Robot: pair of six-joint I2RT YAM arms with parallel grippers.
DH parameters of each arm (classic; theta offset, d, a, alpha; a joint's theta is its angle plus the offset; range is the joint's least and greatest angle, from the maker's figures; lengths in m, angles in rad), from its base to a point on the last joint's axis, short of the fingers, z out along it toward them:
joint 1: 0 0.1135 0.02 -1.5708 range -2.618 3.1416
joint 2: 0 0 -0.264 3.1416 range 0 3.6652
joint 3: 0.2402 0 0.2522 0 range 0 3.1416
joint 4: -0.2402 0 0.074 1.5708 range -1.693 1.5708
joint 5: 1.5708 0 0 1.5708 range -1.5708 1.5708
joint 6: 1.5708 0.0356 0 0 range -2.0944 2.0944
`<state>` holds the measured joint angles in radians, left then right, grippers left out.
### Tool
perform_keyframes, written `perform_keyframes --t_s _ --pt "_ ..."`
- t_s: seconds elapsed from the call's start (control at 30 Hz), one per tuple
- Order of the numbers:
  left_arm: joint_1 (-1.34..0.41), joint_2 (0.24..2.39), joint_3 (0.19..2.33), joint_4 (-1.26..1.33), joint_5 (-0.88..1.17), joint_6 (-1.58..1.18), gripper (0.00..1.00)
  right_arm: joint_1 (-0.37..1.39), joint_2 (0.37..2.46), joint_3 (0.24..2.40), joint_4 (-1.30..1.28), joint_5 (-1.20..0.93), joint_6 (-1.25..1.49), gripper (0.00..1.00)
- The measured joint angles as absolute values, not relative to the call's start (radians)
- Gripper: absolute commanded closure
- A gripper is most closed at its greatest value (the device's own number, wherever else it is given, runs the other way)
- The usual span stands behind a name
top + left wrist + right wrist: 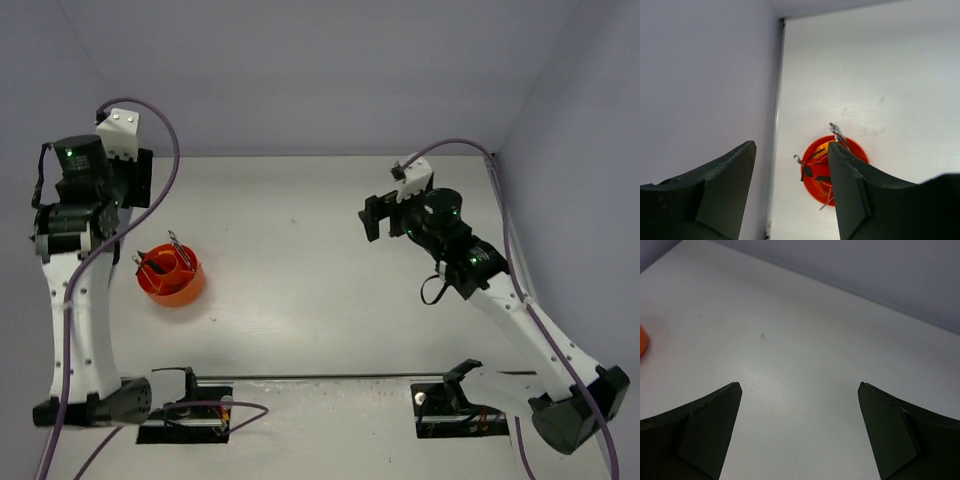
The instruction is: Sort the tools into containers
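The round orange-red plastic tub (188, 291) is never seen whole up close. In the left wrist view the right-hand finger (850, 195) covers its lower right part, and in the right wrist view only an orange sliver (641, 342) shows at the left edge. In the top view it stands at centre left of the white table (300, 260), close beside the left arm. Its inner dividers are too small to follow, so I cannot tell which compartment holds what.

The tools in it are tangled and hard to tell apart. Thin silver wrenches (176, 243) lean against its wall and stick out past the upper rim. In the left wrist view one bright tip (836, 131) rises above the top rim and another (797, 158) juts out at the left. A black piece (808, 172) lies inside near the left wall, and a yellowish patch (825, 146) sits near the top; what either one is cannot be made out. Thin rods cross below them.

The left gripper (791, 147) hangs above the tub with its fingers partly spread and nothing between them. In the top view its fingers are lost against the dark wrist at upper left.

The right gripper (798, 386) stands spread wide over bare table, holding nothing, well apart from the tub.
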<state>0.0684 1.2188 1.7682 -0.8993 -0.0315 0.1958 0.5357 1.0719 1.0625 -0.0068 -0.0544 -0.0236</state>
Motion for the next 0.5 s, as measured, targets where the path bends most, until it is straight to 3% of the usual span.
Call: perform_keyframes --t_s 0.5 --pt "-0.093 0.742 1.497 -0.87 -0.099 -0.054 0.12 0.537 0.652 1.119 -0.081 0.557 -0.081 0.0"
